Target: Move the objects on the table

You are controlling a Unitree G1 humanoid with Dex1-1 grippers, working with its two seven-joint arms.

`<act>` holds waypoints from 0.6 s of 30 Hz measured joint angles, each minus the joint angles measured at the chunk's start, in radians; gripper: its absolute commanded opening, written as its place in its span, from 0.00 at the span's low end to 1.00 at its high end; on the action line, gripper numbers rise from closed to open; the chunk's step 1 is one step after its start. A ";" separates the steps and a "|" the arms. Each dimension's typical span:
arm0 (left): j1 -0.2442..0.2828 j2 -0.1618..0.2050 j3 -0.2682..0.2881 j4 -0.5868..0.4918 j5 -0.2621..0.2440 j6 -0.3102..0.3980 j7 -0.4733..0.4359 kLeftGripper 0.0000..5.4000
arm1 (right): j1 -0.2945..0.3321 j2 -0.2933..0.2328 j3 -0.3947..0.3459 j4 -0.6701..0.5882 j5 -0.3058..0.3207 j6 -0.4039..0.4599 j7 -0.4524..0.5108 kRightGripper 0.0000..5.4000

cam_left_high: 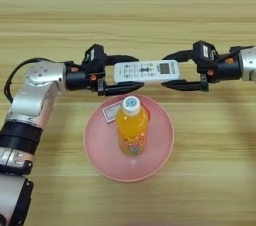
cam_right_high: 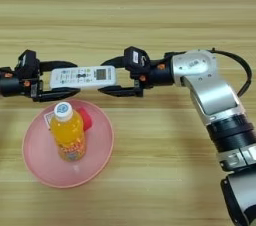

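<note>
Left gripper [cam_left_high: 131, 74] reaching in from the left, fingers [cam_left_high: 122, 88] spread wide around the left end of the remote [cam_left_high: 146, 71], one on each long side, grip uncertain. Remote lying lengthwise between both grippers, just beyond the pink plate [cam_left_high: 160, 155]. Orange bottle [cam_left_high: 132, 126] upright on the plate, red cube [cam_right_high: 86, 118] tucked beside it. Right gripper [cam_left_high: 171, 71] facing from the right, fingers equally wide around the remote's right end. Wooden table [cam_left_high: 128, 10] under all.

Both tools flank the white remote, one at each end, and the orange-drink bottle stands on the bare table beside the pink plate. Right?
Not quite: the orange-drink bottle stands on the pink plate, as the left eye view shows. The left tool and right tool do flank the remote.
</note>
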 measured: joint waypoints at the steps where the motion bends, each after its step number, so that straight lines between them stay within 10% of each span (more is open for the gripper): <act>1: 0.000 0.000 0.000 0.000 0.000 0.000 0.000 0.61 | 0.000 0.000 0.000 0.000 0.000 0.000 0.000 0.54; 18: 0.000 -0.013 -0.001 0.000 0.000 0.000 -0.001 0.53 | 0.000 0.003 0.001 0.006 0.003 0.000 -0.018 0.81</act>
